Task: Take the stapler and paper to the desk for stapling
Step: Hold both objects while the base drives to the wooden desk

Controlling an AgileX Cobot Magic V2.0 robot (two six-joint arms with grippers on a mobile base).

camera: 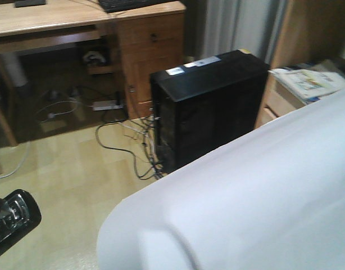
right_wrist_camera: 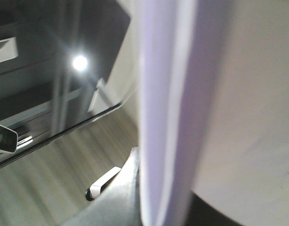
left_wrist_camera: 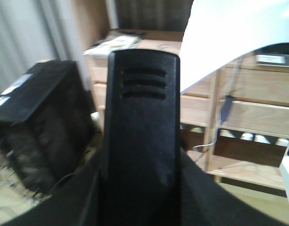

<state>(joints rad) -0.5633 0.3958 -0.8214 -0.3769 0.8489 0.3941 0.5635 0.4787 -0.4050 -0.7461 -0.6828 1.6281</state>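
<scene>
The black stapler [left_wrist_camera: 142,122] stands upright in the middle of the left wrist view, its slotted end up, with my left gripper [left_wrist_camera: 142,197] shut on its lower part. A dark shape at the front view's bottom left is the stapler's end. The white paper [camera: 245,197] fills the lower right of the front view and hangs curved; it also shows at the top right of the left wrist view, paper [left_wrist_camera: 229,33]. In the right wrist view the paper [right_wrist_camera: 168,117] runs edge-on between the jaws of my right gripper [right_wrist_camera: 158,207], which is shut on it. The desk [camera: 54,19] lies far off at the top left.
A black computer tower [camera: 206,107] stands on the floor between me and the desk, with loose cables [camera: 133,146] at its left. A keyboard [camera: 127,4] lies on the desk. The wooden shelf unit [left_wrist_camera: 248,108] with magazines [camera: 310,81] on it is at the right.
</scene>
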